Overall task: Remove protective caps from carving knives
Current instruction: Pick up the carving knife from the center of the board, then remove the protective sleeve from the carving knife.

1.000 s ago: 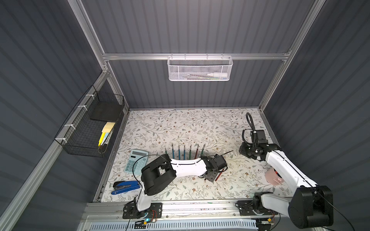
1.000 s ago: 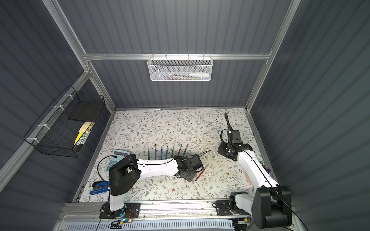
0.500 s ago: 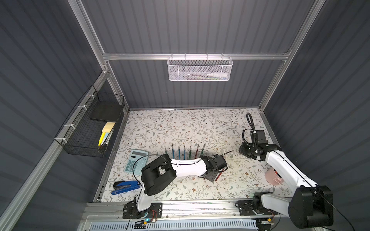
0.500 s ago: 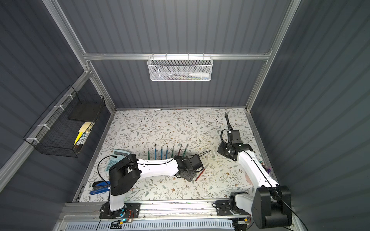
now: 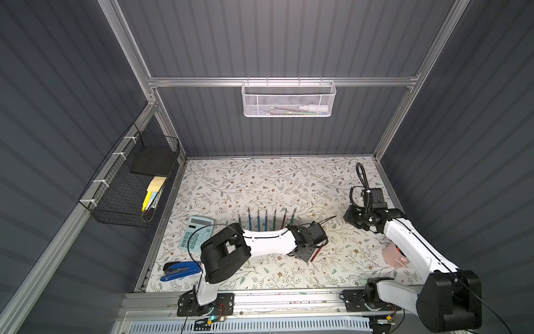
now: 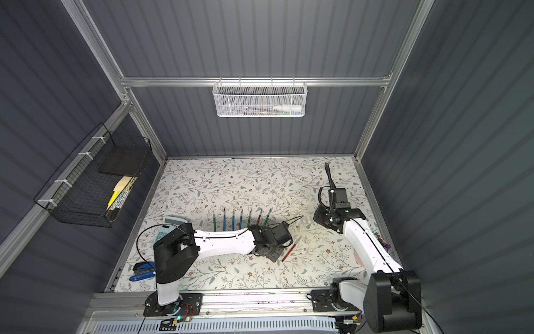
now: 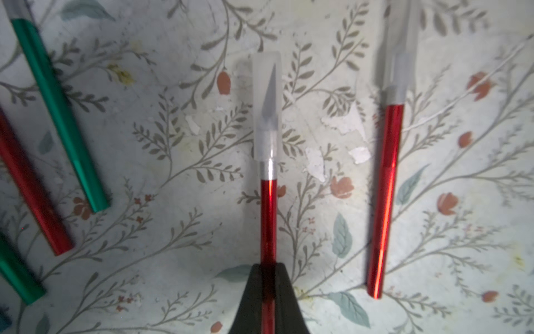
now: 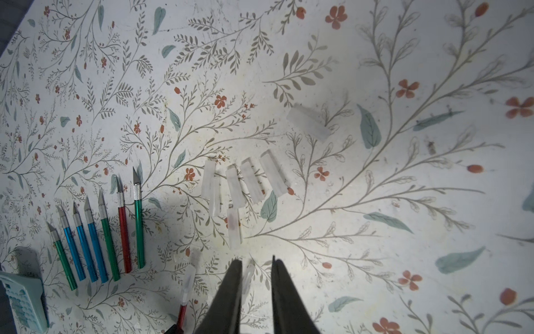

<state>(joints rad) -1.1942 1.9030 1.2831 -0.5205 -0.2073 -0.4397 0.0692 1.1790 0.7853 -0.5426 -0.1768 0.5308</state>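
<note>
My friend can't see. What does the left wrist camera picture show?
The left gripper is shut on the handle of a red knife with its clear cap on the blade. A second red knife, also capped, lies apart from it on the flowery table, with green and red handles on its other side.

Cream worktop (image 5: 260, 179) printed with grey-green leafy sprigs and small rust-red flowers. The carving knives (image 8: 96, 245) have shiny blue, green or red handles and silver tips. Protective caps (image 8: 252, 180) are frosted white. Black left claw (image 7: 268, 271) against a red carving knife (image 7: 268, 219). Pale teal calculator (image 8: 23, 303); blue-and-black stapler (image 5: 180, 270).
</note>
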